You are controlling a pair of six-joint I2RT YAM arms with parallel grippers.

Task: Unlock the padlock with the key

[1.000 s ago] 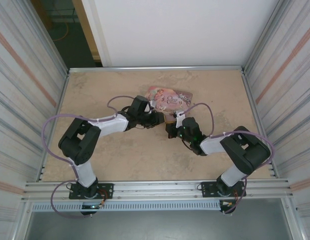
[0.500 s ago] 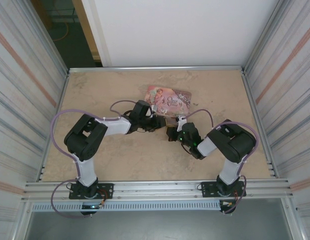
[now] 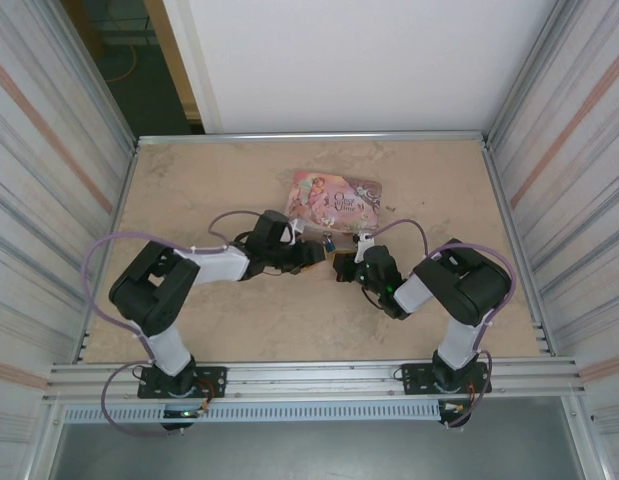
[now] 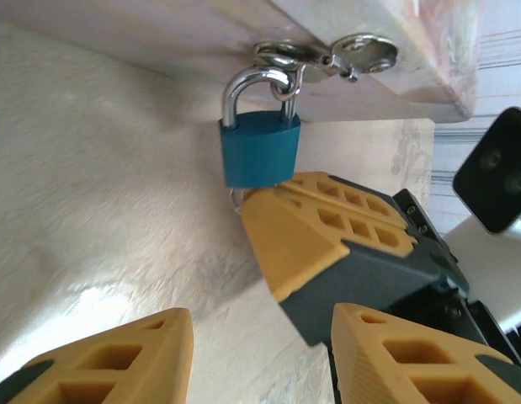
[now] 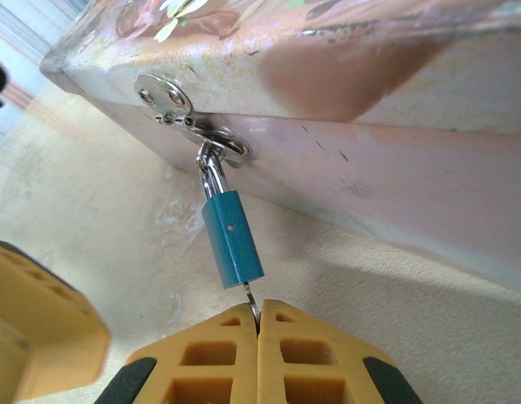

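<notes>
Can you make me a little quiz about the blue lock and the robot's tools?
1. True or false: the padlock hangs from the clasp of the pink tin.
2. What is the right tool pinching? A the key, B a spoon, C nothing.
3. Fill in: the left tool is ___ (open or shut).

Key: 1 true. 2 A. 3 open.
</notes>
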